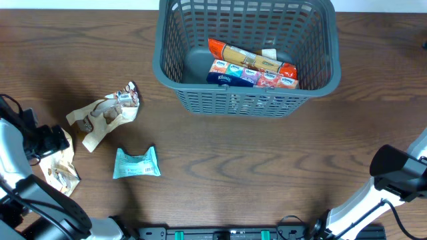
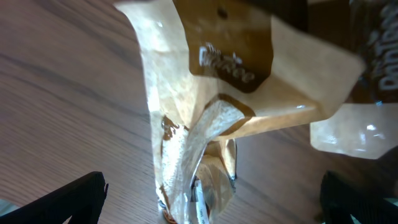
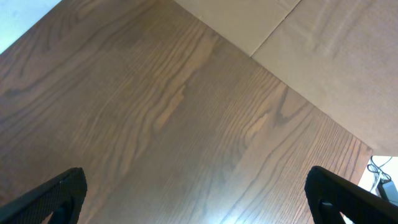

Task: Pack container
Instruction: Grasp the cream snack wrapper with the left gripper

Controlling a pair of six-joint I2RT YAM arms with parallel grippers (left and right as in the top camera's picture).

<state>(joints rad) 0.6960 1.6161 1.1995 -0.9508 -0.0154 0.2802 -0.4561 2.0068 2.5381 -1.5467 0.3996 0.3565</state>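
Currently container [image 1: 247,101] upper centre, holding packs [image 1: 253,70]; left gripper [image 2: 214,202] released over tan bag [image 2: 205,93]; right gripper [image 3: 199,199] released above desk [image 3: 155,112].

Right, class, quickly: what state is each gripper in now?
Left gripper: open, holding nothing, above a beige snack pack.
Right gripper: open, empty, above the table.

Overhead: straight down, far, whole desk [image 1: 220,160]. Left wrist: close, down onto pouch [image 2: 205,93], shared with overhead. Right wrist: close, desk edge.
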